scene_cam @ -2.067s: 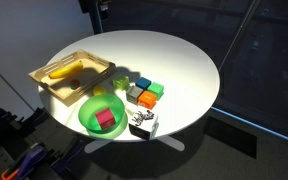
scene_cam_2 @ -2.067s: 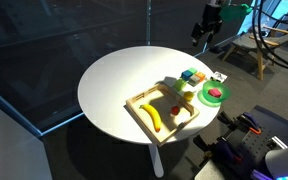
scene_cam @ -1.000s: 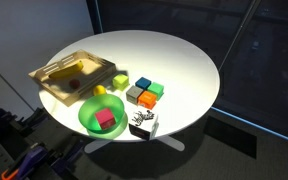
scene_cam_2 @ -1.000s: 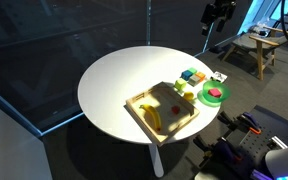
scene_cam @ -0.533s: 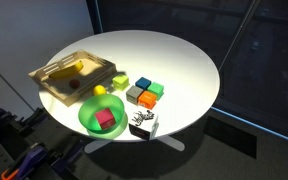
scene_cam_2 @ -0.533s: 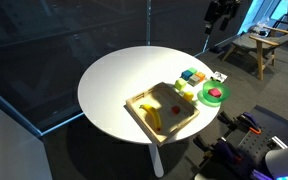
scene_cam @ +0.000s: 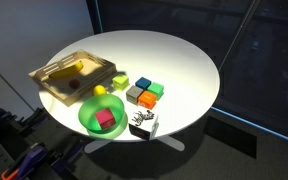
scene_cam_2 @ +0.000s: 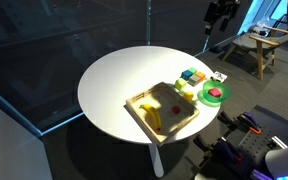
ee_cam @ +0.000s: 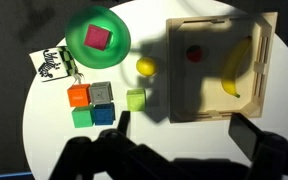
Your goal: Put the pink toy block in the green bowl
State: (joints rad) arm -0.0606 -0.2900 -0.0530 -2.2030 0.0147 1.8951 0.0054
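Note:
The pink toy block (scene_cam: 106, 120) lies inside the green bowl (scene_cam: 87, 112) at the table's near edge. Both also show in an exterior view, block (scene_cam_2: 215, 94) and bowl (scene_cam_2: 206, 97). In the wrist view, from high above, the block (ee_cam: 98, 40) sits in the middle of the bowl (ee_cam: 76, 45). My gripper (ee_cam: 184, 130) is open and empty, its two dark fingers far apart, well above the table. In an exterior view it (scene_cam_2: 219, 14) hangs high above the table.
A wooden tray (ee_cam: 219, 113) holds a banana (ee_cam: 239, 65) and a small red thing (ee_cam: 194, 54). A yellow ball (ee_cam: 145, 68), a light green block (ee_cam: 135, 98), an orange, grey, green and blue block cluster (ee_cam: 91, 104) and a zebra-patterned card (ee_cam: 52, 63) lie by the bowl.
The arm has risen and shifted a little over the table. In the last half second nothing has moved. The pink block stays in the bowl.

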